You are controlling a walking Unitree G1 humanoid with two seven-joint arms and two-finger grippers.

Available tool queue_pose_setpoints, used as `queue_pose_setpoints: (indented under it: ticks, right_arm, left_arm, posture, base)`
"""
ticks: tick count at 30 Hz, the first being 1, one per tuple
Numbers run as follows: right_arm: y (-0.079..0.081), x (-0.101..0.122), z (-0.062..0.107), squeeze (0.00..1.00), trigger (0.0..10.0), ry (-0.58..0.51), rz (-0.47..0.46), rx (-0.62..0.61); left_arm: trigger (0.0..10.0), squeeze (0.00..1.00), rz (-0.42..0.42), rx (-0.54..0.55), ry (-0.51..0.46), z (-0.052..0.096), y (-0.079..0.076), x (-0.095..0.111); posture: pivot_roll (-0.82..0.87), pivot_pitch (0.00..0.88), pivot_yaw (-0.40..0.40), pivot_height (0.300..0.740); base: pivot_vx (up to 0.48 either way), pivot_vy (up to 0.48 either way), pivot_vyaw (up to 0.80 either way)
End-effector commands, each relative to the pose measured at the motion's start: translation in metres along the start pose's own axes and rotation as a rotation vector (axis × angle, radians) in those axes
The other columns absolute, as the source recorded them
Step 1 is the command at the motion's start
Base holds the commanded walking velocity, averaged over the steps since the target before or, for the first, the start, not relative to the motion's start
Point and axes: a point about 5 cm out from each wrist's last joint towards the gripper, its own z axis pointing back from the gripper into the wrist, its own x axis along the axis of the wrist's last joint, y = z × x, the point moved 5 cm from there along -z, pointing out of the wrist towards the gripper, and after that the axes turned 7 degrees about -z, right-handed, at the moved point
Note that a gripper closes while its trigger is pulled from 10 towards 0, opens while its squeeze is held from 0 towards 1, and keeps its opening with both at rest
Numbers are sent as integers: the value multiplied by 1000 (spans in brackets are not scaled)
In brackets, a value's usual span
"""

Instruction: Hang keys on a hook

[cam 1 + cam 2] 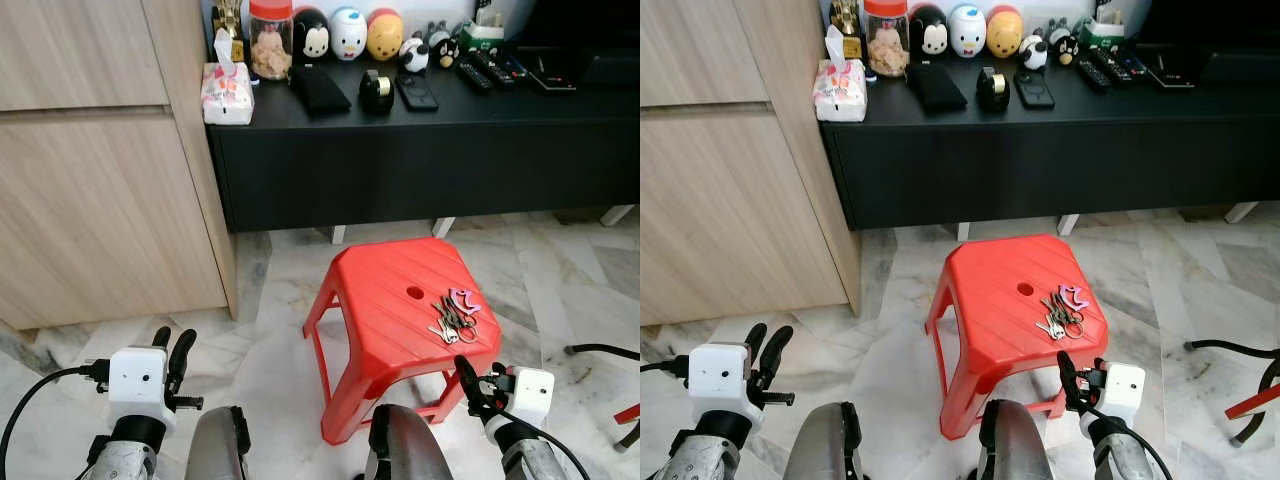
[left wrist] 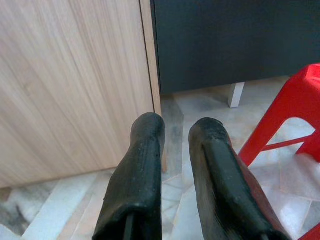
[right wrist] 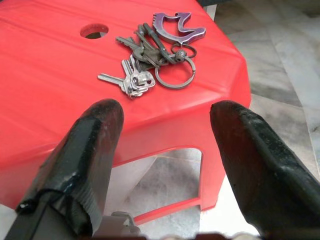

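Right gripper [image 3: 165, 130], fingers spread wide, faces a loose metal key bunch [image 3: 152, 57] on the red plastic stool [image 1: 385, 300]; light, jangly, likely best pinched at the ring.

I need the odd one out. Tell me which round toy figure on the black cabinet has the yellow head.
The round yellow-headed toy figure, rightmost of the three in the row; the black-eared figure and the white figure sit to its left.
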Motion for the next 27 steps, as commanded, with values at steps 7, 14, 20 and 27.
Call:
queue_pose_setpoints:
  ticks: [7, 14, 20, 27]
  right_arm:
    - [-2, 12, 4, 0, 10000, -83, 23, 7]
    - [1, 14, 1, 0, 10000, -100, 0, 15]
    - [57, 104, -89, 0, 10000, -96, -24, -6]
    - [49, 90, -82, 0, 10000, -92, -45, -37]
  left_arm:
    - [10000, 0, 9, -6, 6, -1, -3, 2]
    - [10000, 0, 13, -8, 4, -5, -5, 3]
    - [10000, 0, 15, -7, 3, -17, -5, -3]
    - [10000, 0, 11, -1, 33, -22, -4, -19]
  posture:
    - [119, 174, -120, 587]
    - [117, 160, -122, 587]
    - [126, 88, -126, 587]
    - [119, 22, -120, 587]
  base:
    - [0, 0, 0]
    - [0, 0, 0]
    - [0, 0, 0]
    - [0, 0, 0]
